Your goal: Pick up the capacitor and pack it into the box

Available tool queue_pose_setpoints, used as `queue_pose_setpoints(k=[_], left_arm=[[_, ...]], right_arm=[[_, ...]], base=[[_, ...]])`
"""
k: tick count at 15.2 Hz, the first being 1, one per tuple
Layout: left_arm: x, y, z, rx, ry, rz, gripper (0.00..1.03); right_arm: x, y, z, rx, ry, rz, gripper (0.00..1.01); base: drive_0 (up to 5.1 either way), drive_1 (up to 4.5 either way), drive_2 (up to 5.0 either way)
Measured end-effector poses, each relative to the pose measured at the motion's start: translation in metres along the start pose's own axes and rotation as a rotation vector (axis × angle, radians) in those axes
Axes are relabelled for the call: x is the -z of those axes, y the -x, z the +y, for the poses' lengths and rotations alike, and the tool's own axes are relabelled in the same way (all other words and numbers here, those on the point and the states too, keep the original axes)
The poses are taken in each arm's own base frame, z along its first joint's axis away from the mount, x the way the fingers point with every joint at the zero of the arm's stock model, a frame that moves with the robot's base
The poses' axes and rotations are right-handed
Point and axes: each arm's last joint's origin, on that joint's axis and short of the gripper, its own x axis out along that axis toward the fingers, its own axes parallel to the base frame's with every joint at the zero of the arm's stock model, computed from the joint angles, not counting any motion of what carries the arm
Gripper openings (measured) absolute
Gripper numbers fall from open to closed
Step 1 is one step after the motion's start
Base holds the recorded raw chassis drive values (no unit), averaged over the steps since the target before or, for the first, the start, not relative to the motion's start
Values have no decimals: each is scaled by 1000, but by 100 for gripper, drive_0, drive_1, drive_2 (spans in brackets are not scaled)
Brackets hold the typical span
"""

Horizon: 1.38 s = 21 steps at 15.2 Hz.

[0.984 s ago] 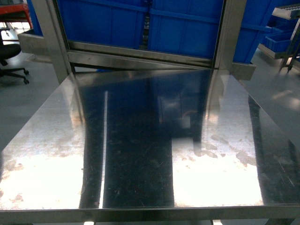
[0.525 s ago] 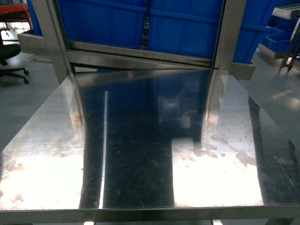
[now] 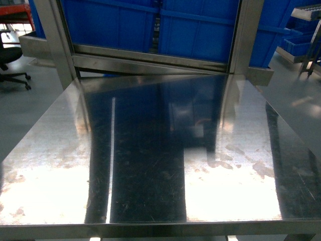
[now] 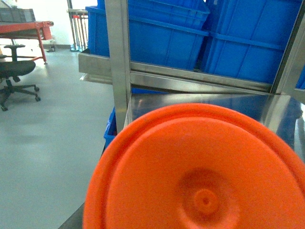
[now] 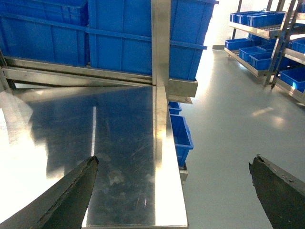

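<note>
Steel table [image 3: 150, 150] fills my head camera, its polished top mirroring the blue plastic bins [image 3: 150, 22] racked on the shelf behind the far edge, with a black office chair [image 3: 10, 63] on the grey floor off the far-left corner. No arm, capacitor or box shows in this view.

On my left wrist camera, a big round orange plastic piece [image 4: 200, 176] with a raised centre nub blocks the lower frame; I cannot tell what it is, but the left pincer is most likely clenched on it, though none of the pincer shows. Behind it stand an upright steel post [image 4: 118, 62] and more blue bins.

On my right wrist camera, the right gripper [image 5: 181, 191] is spread wide and grasping nothing, its two dark fingers [image 5: 66, 195] at the bottom corners, one over the table, the other over the floor, where a small blue bin [image 5: 180, 136] sits beside the table.
</note>
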Motion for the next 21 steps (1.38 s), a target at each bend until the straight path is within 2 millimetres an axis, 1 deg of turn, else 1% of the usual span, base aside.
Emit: queue_pose_setpoints(k=[8, 9, 10, 21], left_arm=[[0, 8, 0, 0, 0, -1, 44], [1, 10, 0, 0, 0, 9, 44], [3, 20, 0, -1, -1, 9, 44], [4, 20, 0, 0, -1, 13, 44]], right_arm=[[0, 0, 0, 0, 0, 0, 98], [0, 0, 0, 0, 0, 0, 98], [0, 0, 0, 0, 0, -1, 98], [0, 0, 0, 0, 0, 0, 98]], base=[[0, 0, 0], [0, 0, 0], [0, 0, 0], [0, 0, 0]])
